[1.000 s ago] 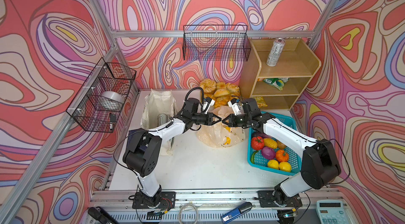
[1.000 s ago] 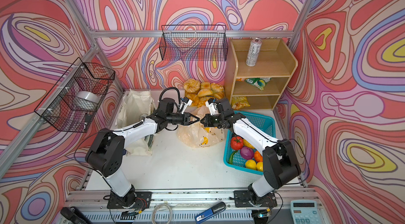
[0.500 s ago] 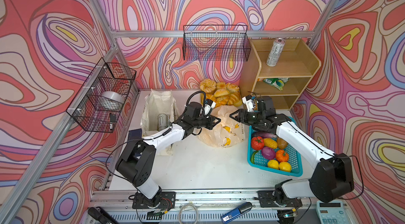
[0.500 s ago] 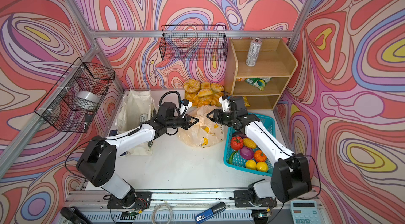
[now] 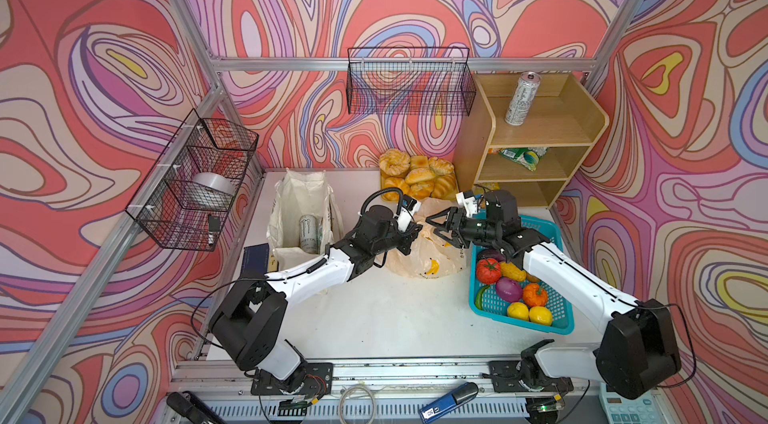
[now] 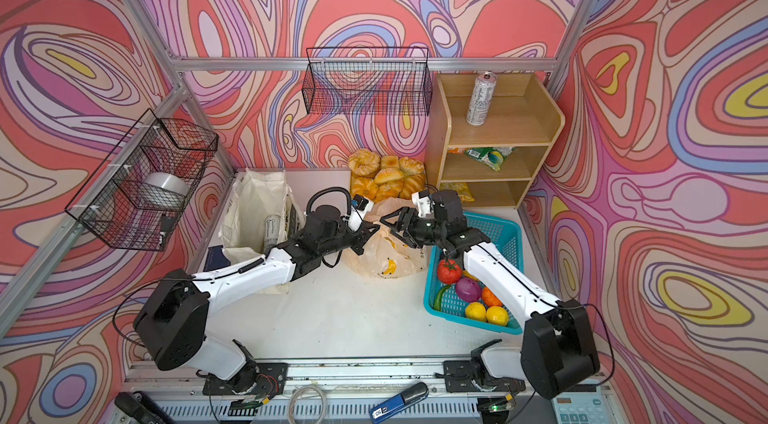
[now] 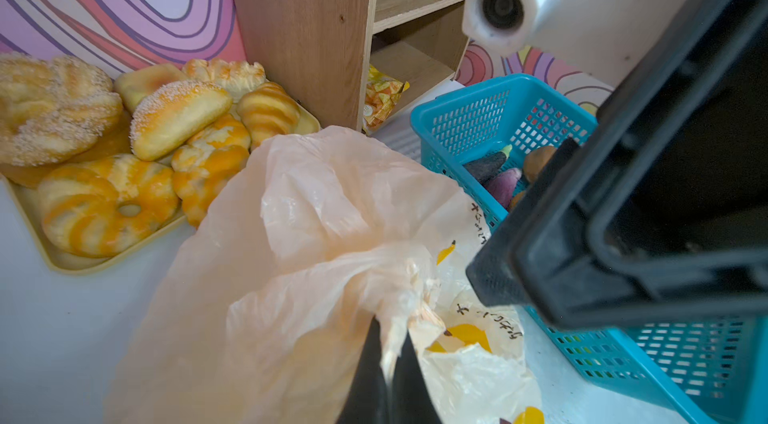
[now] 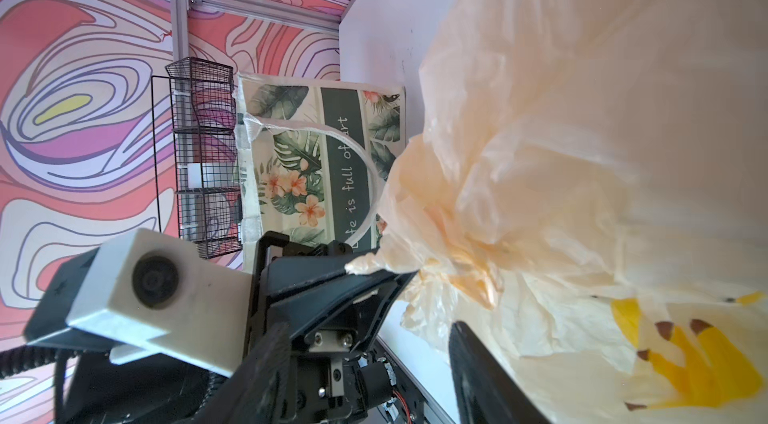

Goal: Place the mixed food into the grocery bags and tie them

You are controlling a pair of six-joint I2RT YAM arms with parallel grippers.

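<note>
While the left gripper (image 5: pixel 417 229) pinches the banana-print bag (image 5: pixel 428 266) by its gathered neck for tying, the right gripper (image 5: pixel 437 229) hangs just beside that bag, jaws wide and empty.

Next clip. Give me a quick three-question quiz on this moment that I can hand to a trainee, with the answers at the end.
1. True or false: the left claw is shut on a twisted bunch of the banana-print plastic bag.
2. How many drink cans show in a top view? A none, B two, C five.
3. Fill in: the right claw has its jaws ____ beside the bag.

Key: 1 true. 2 B: one stands in the cloth tote, one on top of the wooden shelf. 3 open.
</note>
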